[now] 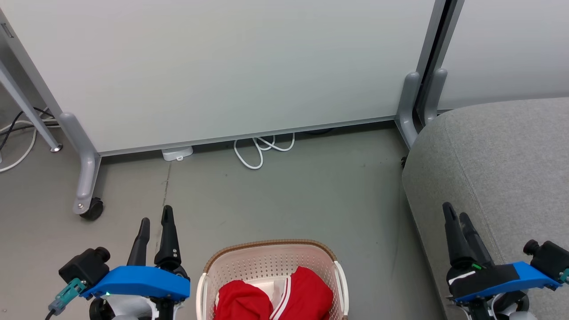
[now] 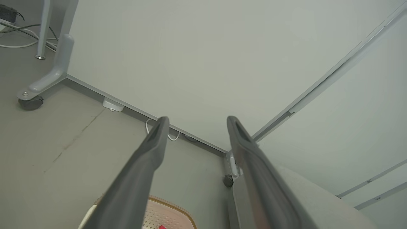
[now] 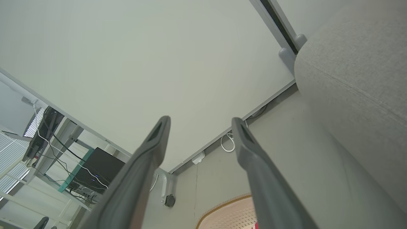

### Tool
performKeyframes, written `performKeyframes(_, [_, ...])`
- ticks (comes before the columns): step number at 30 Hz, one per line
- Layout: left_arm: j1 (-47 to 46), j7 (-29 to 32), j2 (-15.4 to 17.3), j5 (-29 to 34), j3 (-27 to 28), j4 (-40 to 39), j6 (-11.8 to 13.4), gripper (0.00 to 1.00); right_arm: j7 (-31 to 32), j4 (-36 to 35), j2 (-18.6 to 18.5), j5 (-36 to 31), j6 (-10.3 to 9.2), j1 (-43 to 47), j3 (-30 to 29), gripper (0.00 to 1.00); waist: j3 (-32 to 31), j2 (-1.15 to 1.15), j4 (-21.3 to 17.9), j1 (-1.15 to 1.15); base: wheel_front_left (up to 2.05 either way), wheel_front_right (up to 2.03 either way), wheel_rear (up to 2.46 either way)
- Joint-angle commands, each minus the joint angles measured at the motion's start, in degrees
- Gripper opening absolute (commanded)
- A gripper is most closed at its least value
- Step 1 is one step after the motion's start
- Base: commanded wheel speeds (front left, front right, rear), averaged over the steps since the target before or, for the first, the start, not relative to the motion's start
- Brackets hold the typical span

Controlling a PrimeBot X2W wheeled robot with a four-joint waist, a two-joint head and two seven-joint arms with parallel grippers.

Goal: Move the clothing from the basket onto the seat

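The cream basket [image 1: 231, 266] with a brown rim stands on the floor at the bottom centre of the head view. Two red garments lie in it: a plain one [image 1: 242, 304] on the left, a white-striped one [image 1: 306, 295] on the right. The grey seat [image 1: 502, 169] fills the right side. My left gripper [image 1: 155, 218] hangs open left of the basket, nothing between its fingers. My right gripper [image 1: 454, 214] is open in front of the seat's edge, to the basket's right. The wrist views show the basket rim [image 2: 171, 206] [image 3: 222, 210] low down and the seat [image 2: 318, 203] [image 3: 356, 79].
A white partition panel [image 1: 222, 66] on grey legs with a caster [image 1: 92, 209] stands behind the basket. A white cable [image 1: 260, 149] and a small white box [image 1: 177, 153] lie at its foot. More cables [image 1: 18, 133] lie at the far left. Grey floor [image 1: 289, 200] lies between basket and panel.
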Motion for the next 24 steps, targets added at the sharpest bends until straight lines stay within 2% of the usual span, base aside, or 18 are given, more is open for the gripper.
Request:
performKeyframes(1, [-1.43, -0.64, 0.28, 1.98, -0.24, -0.43, -0.04, 1.0, -0.44, -0.96, -0.42, -1.86, 0.09, 0.09, 0.21, 1.0, -0.01, 0.0, -0.01, 0.0, 0.0, 0.0, 0.0])
performKeyframes(24, [-1.87, -4.23, 0.08, 15.66, -2.74, 1.78, -0.2, 1.0, -2.55, -2.45, -0.51, -17.01, 0.11, 0.99, -0.09, 1.0, -0.19, 0.0, 0.19, 0.0, 0.0, 0.0, 0.0])
